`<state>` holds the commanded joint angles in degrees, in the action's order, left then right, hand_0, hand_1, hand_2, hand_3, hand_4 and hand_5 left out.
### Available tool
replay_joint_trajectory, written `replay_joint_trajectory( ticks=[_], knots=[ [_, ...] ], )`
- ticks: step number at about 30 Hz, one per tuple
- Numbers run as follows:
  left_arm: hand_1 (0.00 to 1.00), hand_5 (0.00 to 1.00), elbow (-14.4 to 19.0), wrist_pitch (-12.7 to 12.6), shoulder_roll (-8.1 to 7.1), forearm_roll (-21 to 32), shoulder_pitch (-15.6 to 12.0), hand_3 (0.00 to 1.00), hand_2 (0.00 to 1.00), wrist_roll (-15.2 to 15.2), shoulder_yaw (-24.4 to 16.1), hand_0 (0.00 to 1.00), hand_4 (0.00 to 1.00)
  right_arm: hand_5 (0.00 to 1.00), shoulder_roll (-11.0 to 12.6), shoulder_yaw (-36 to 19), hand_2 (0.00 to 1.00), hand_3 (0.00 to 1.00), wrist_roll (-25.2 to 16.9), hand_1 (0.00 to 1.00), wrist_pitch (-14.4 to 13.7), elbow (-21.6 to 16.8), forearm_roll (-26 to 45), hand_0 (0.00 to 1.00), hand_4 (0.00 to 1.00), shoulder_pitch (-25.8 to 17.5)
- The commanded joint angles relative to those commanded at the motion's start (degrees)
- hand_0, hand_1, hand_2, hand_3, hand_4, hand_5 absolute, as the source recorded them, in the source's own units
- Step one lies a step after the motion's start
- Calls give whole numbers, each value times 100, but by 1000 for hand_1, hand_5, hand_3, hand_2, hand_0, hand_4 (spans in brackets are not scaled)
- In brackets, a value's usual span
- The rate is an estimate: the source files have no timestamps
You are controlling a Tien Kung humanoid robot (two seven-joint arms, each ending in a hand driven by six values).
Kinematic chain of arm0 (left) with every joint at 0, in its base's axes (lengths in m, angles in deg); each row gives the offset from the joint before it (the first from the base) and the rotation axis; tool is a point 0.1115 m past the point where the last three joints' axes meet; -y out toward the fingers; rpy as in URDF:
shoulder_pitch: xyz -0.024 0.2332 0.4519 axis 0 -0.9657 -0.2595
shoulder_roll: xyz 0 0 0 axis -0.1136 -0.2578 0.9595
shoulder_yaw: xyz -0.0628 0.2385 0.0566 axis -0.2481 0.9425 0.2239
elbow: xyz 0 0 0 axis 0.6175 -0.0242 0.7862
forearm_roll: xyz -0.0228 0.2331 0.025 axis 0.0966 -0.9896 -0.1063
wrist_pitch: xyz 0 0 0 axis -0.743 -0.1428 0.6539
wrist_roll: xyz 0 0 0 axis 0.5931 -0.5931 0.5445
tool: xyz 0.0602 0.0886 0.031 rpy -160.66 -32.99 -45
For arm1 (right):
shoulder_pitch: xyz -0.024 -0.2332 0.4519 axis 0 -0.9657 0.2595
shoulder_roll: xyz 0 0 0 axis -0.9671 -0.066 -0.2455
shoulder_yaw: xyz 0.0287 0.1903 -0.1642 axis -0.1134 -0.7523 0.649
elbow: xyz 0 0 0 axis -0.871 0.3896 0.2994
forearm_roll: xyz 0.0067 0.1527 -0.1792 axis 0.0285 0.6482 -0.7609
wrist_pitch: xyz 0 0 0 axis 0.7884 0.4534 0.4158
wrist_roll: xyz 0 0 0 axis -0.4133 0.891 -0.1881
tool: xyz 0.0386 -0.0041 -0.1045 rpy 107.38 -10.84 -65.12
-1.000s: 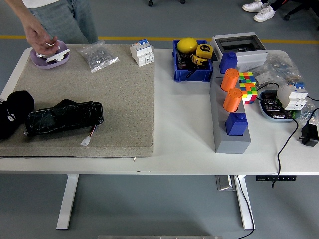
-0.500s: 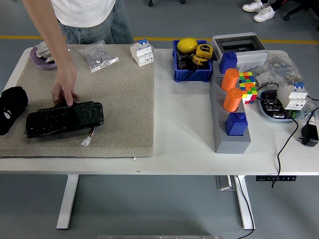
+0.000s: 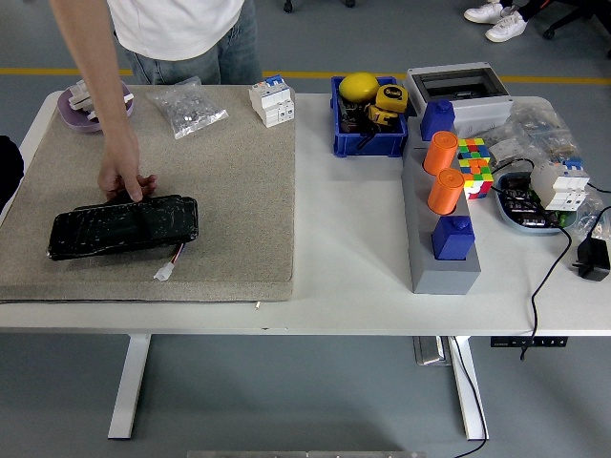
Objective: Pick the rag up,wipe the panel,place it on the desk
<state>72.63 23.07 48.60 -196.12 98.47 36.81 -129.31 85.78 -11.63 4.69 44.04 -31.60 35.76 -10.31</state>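
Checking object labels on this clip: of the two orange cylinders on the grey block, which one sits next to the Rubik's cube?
The far orange cylinder, directly left of the Rubik's cube; the near orange cylinder sits closer to the blue block.

not much you can actually read here, yellow tape measure (image 3: 389, 96) in the blue bin (image 3: 364, 143) has a dark label but the lettering's too small to make out, print on the circuit breaker (image 3: 271, 101) is just blur
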Motion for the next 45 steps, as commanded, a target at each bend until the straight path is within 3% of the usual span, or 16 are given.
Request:
replay_joint_trajectory(
  ticks=[8,17,29,45],
  knots=[
    [110,2,597,-134,248,-131,-430,474,533,408,-29,225,198,733,17,34,709,683,1,702,13,42,35,804,998,-19],
    [108,2,909,-240,411,-303,-732,471,530,609,103,226,188,733,18,37,709,683,-6,701,14,66,49,804,998,-28],
    [107,2,1342,-341,549,-518,-825,475,533,802,602,223,194,735,27,47,709,685,-13,702,10,102,75,804,998,-26],
    [105,2,1662,-573,634,-967,-781,476,533,1127,1095,223,179,736,39,37,709,686,-16,702,15,115,89,801,998,-13]
  ],
)
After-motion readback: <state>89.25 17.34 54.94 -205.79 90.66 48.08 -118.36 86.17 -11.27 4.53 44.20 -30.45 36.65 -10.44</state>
